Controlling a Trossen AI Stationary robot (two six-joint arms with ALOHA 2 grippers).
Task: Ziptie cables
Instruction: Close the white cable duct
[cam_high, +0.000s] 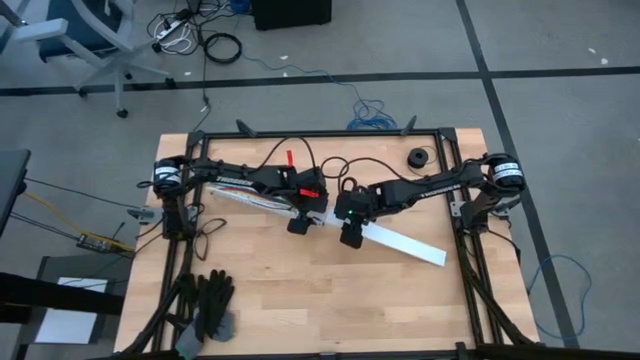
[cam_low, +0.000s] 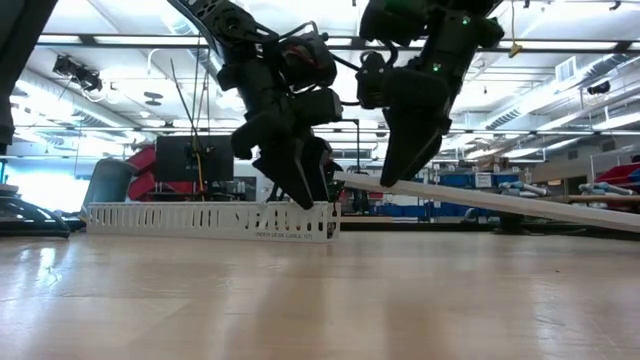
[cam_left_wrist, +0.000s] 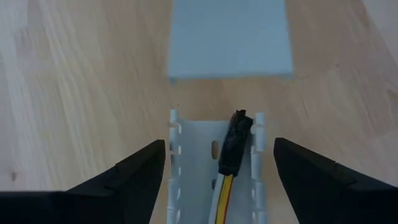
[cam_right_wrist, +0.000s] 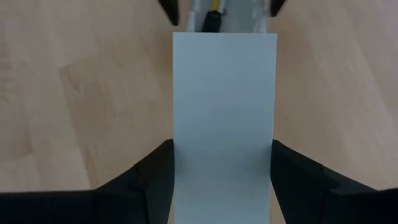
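Wooden counter (cam_high: 300, 290) carries a long white slotted channel (cam_left_wrist: 214, 168). Inside its end lie the cables (cam_left_wrist: 225, 186), with a small dark plug. Left hand (cam_left_wrist: 217, 177) is spread, one finger on each side of the channel. Right hand (cam_right_wrist: 222, 168) pinches a flat white cover strip (cam_right_wrist: 224, 106), one end lifted.

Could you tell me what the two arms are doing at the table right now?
The left gripper straddles the end of the slotted white channel, fingers open beside its walls; the cables lie inside, dark plug foremost. The right gripper holds the flat white cover strip, one end lifted, lined up with the channel's end.
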